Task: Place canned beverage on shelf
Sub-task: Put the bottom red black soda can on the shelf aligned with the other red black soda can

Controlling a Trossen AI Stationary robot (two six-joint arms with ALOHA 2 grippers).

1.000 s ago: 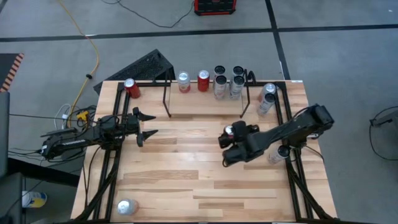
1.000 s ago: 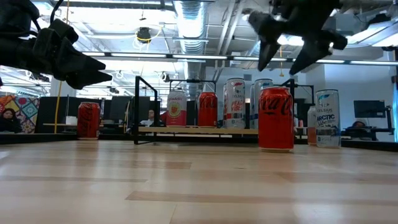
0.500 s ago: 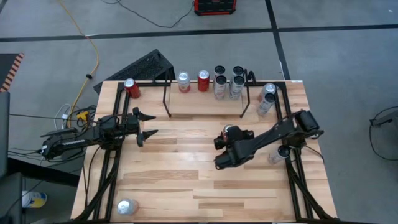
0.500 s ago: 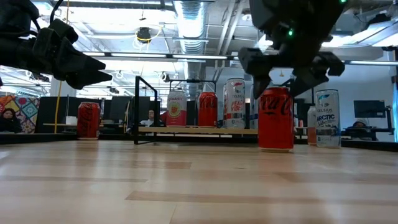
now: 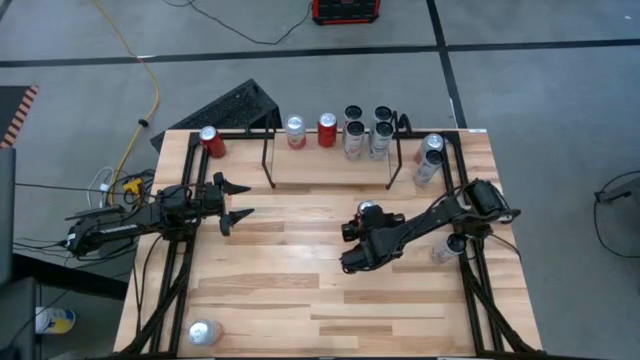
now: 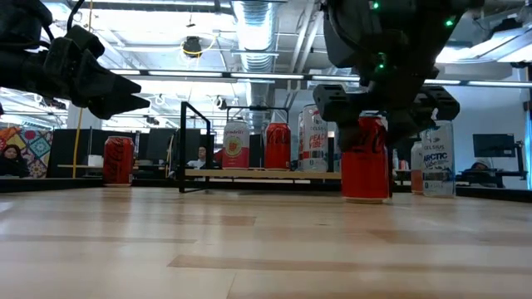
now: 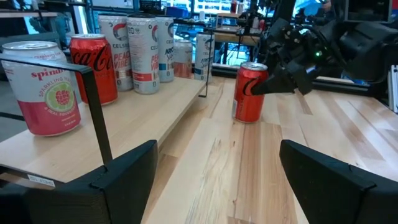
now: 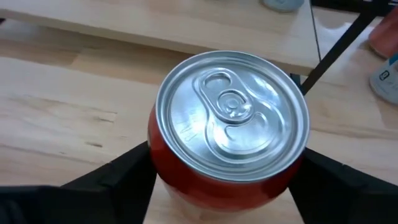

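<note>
The right tool (image 8: 227,186) is down around a red can (image 8: 227,134) that stands on the table (image 5: 300,280), just in front of the shelf (image 5: 330,165). Its two fingers sit on each side of the can, close to it, but I cannot tell if they squeeze it. The left tool (image 5: 238,200) waits open and empty over the left side of the table.

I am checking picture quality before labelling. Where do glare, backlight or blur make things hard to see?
Low view: bright ceiling lights leave the right claw a dark silhouette over the red can. Right wrist view: the can's lid is sharp with soft glare; the claw's fingers are blurred. Left wrist view: the near fingers are blurred.
</note>
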